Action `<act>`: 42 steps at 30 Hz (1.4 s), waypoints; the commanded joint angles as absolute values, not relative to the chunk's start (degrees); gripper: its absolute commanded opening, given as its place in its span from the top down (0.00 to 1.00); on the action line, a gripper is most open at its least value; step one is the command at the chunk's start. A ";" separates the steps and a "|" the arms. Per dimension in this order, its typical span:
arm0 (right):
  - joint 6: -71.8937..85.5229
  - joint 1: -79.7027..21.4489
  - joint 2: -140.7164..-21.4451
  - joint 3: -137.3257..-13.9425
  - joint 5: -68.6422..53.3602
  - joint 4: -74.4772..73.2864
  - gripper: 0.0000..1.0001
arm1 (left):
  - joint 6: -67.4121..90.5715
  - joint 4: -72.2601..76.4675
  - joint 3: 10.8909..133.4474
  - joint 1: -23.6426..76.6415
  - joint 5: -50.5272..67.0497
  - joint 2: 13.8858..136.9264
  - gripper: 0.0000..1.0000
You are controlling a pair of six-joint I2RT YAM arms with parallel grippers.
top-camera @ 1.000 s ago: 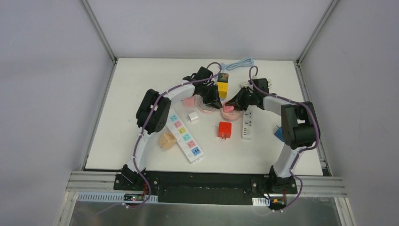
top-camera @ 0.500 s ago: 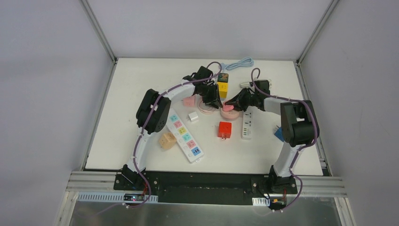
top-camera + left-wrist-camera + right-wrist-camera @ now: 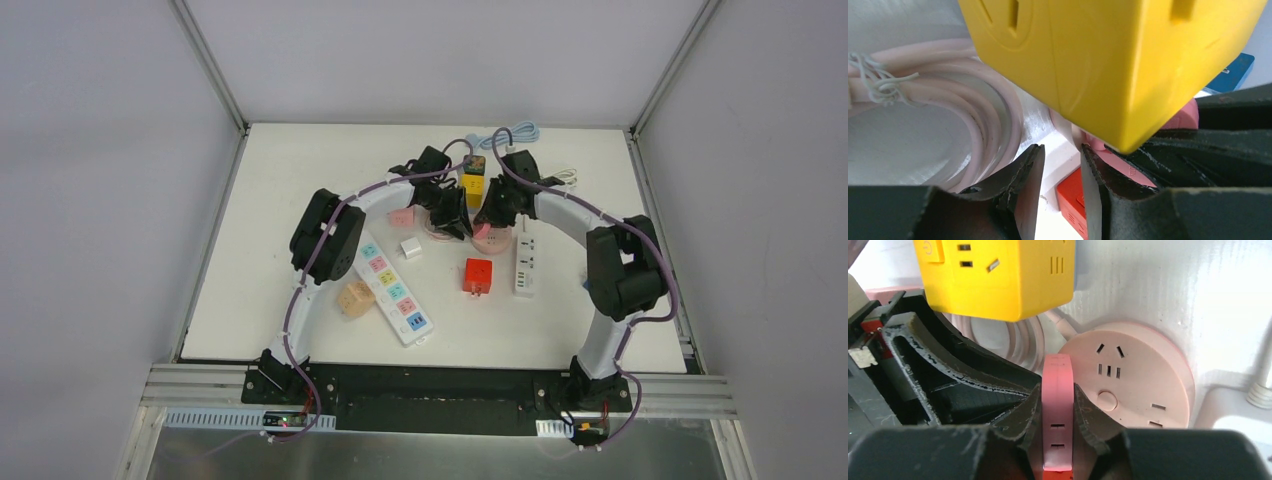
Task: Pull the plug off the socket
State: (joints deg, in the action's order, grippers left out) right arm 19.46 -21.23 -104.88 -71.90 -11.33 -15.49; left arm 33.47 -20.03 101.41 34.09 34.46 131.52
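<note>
- The right gripper is clamping the pink plug edge-on between its fingers, with the plug sticking out past the fingertips.
- The round pink socket is lying flat on the table just right of those fingertips, its slotted face showing. Whether plug and socket are touching I cannot tell.
- A yellow cube is sitting ahead of the right gripper, a little to its left.
- The left gripper is standing with its jaws a narrow gap apart, gripping nothing.
- A coiled pink cord is lying left of the left gripper, and a red cube is showing below its fingertips.
</note>
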 commanded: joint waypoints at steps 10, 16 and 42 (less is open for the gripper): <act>19.67 -25.11 -102.84 -81.59 5.77 -26.28 1.00 | 39.16 -15.61 102.62 35.16 36.91 134.03 0.60; 21.37 -25.33 -102.95 -81.92 6.43 -27.81 1.00 | 48.90 -2.78 98.76 35.16 38.74 133.87 0.61; 23.64 -26.58 -101.23 -90.56 3.02 -29.26 1.00 | 39.64 -10.77 95.44 41.13 24.00 132.14 0.72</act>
State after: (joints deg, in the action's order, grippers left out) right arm 19.88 -25.82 -106.67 -83.42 7.81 -35.75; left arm 43.79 -5.32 97.82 38.85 26.83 131.74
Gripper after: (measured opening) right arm 0.211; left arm 0.289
